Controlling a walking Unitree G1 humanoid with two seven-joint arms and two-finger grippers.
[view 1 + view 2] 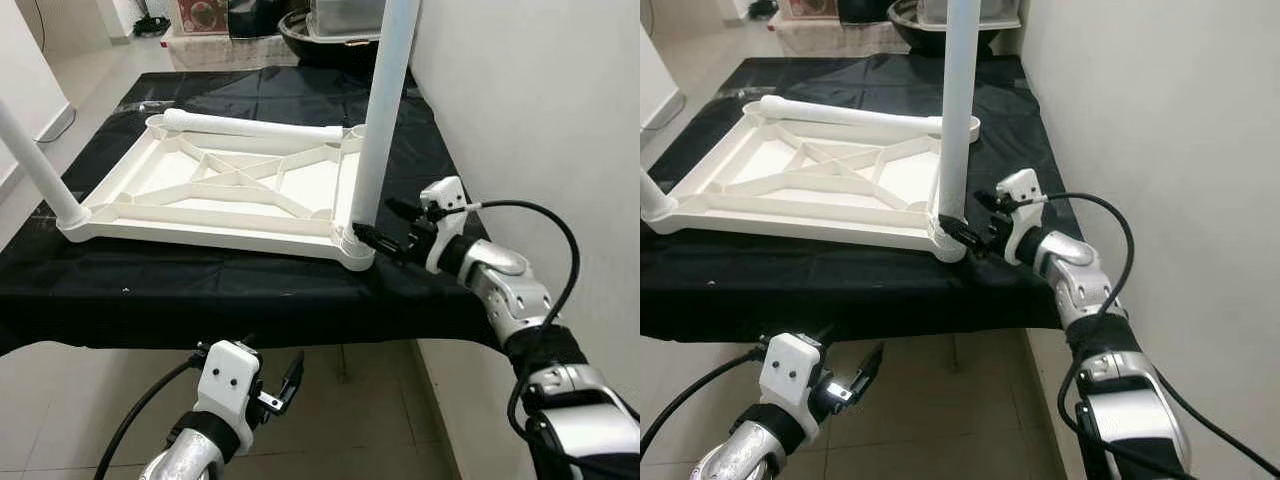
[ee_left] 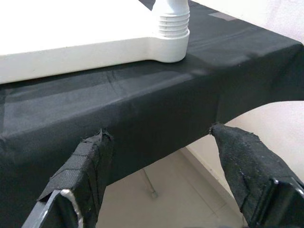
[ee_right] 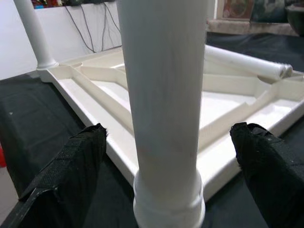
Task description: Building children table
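Two black fingers of my right gripper (image 1: 378, 224) are spread wide either side of the upright leg (image 1: 384, 110), near its base, with a gap showing on both sides in the right wrist view, so nothing is gripped. That leg stands in the near right corner socket of the white tabletop (image 1: 225, 190), which lies upside down, ribs up, on the black cloth (image 1: 200, 290) covering the table. I see a second leg (image 1: 38, 165) standing at the near left corner, leaning outward, and a loose leg (image 1: 255, 126) lying across the far edge. My left gripper (image 1: 280, 385) hangs open below the cloth's front edge, holding nothing, over the tiled floor (image 1: 330, 420). Beside my right arm is a white wall (image 1: 540, 110).
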